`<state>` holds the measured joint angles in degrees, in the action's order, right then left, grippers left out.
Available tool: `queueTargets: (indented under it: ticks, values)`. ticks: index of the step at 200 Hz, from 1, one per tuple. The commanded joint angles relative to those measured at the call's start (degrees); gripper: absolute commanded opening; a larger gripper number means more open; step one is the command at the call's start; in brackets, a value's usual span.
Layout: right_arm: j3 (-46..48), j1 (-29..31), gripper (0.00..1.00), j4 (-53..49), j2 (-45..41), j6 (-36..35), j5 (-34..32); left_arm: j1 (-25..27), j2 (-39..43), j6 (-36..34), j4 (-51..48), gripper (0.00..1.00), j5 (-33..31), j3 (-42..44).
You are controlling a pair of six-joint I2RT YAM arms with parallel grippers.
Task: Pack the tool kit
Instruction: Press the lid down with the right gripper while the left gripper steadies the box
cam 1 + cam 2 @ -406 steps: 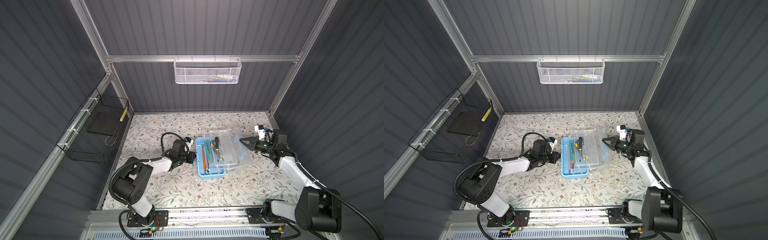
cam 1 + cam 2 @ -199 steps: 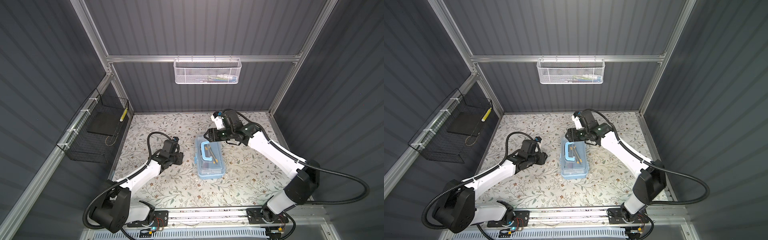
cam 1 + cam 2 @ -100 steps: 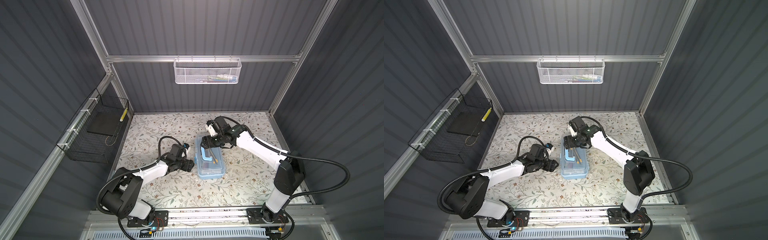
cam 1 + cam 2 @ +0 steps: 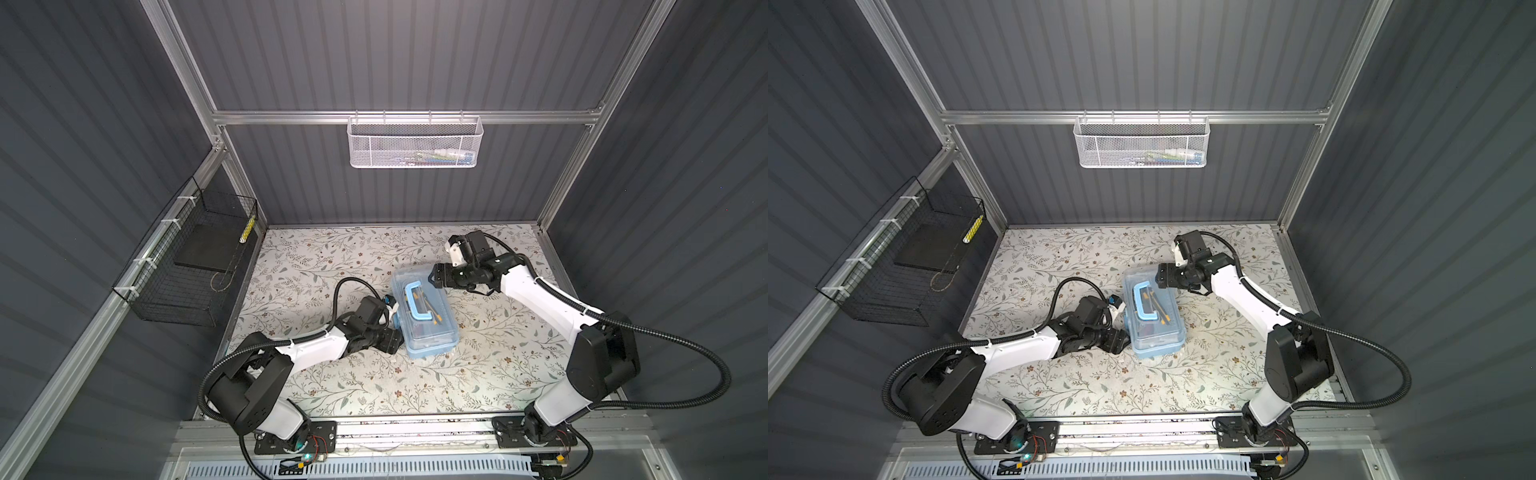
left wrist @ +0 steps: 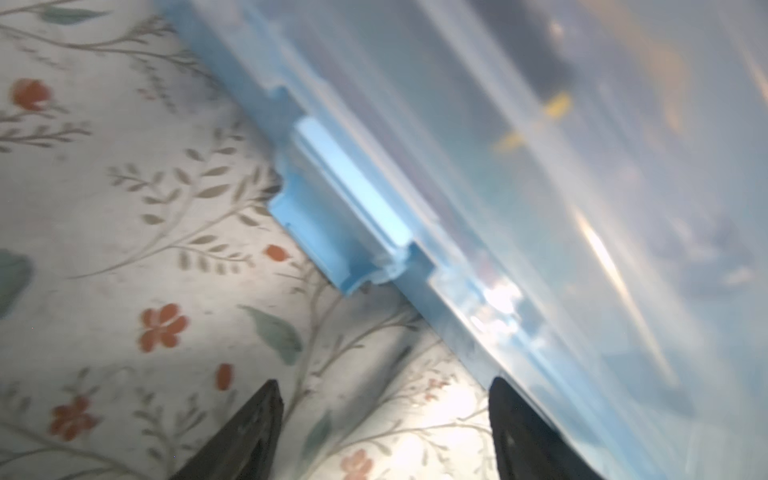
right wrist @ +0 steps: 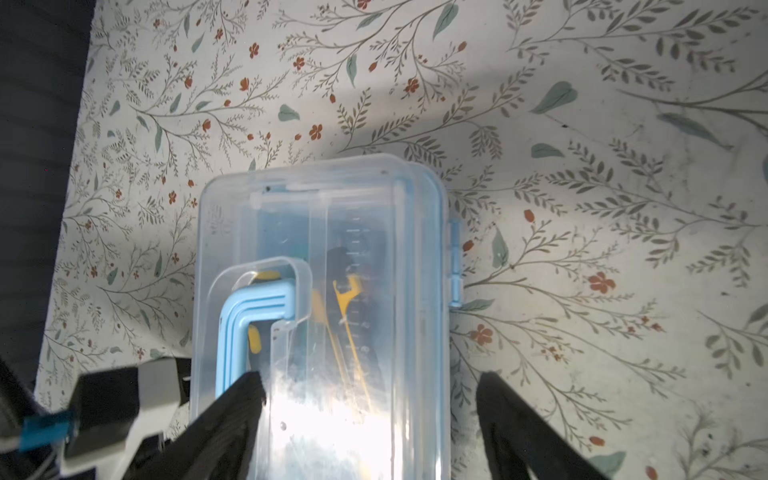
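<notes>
The tool kit (image 4: 430,332) (image 4: 1156,338), a light-blue box with its clear lid down, lies mid-table in both top views. Its pale-blue handle (image 4: 417,301) (image 6: 245,307) lies flat on the lid, and yellow-handled tools (image 6: 348,320) show through it. My left gripper (image 4: 395,338) (image 5: 384,395) is open, low beside the box's left long side, near the blue latch (image 5: 345,216), with only table between its fingers. My right gripper (image 4: 434,276) (image 6: 368,386) is open over the box's far end. One finger is above the lid by the handle, the other past the box's edge.
A white mesh basket (image 4: 415,141) with small items hangs on the back wall. A black wire basket (image 4: 187,266) hangs on the left wall. Grey walls close in the floral table (image 4: 316,266) on three sides, and a metal rail (image 4: 415,432) runs along the front.
The lid, open two seconds ago, is down. My left gripper has slid toward the front along the box's side. My right gripper has moved left over the box's far end. Both jaws have widened.
</notes>
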<state>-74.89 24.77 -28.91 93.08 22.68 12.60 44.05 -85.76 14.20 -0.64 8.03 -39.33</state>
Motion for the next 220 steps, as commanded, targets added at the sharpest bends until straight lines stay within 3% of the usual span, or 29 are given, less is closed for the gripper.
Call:
queueTargets:
  ticks: [1, 21, 34, 54, 64, 99, 117, 174, 220]
  values:
    - [0.7, -1.9, 0.83, 6.4, 2.3, -0.9, 12.2, 3.5, -0.8, 2.5, 4.5, 0.79, 0.9, -1.5]
    - [1.5, -4.5, 0.82, 12.6, 3.2, -0.7, 21.0, 4.9, -0.8, 2.7, 5.3, 0.84, -2.0, -0.6]
    - [1.8, -6.1, 0.82, 14.9, 3.6, -0.2, 25.0, 4.8, -0.1, 2.2, 2.0, 0.89, -7.7, 0.2]
    - [1.8, -7.1, 0.82, 15.8, 3.9, -0.7, 25.0, 4.7, 2.7, 1.8, 0.0, 0.99, -18.0, 3.5]
    - [1.4, -7.1, 0.82, 15.2, 4.1, -1.7, 24.6, 4.6, 3.6, 1.3, 0.3, 1.00, -21.4, 4.7]
    - [1.2, -7.0, 0.81, 16.3, 5.3, -1.9, 25.8, 4.6, 0.2, -1.1, 3.1, 0.99, -26.7, 2.6]
    - [2.3, -7.1, 0.81, 17.9, 4.9, -1.4, 26.9, 4.6, -1.8, -1.8, 7.3, 0.99, -26.1, 2.1]
    - [4.2, -7.0, 0.81, 18.9, 4.0, -1.5, 27.3, 4.3, -6.4, -2.7, 17.1, 0.99, -16.1, 2.2]
    - [5.0, -7.0, 0.81, 20.2, 4.6, -0.6, 27.3, 3.9, -9.6, -2.0, 19.4, 0.99, -18.0, 0.9]
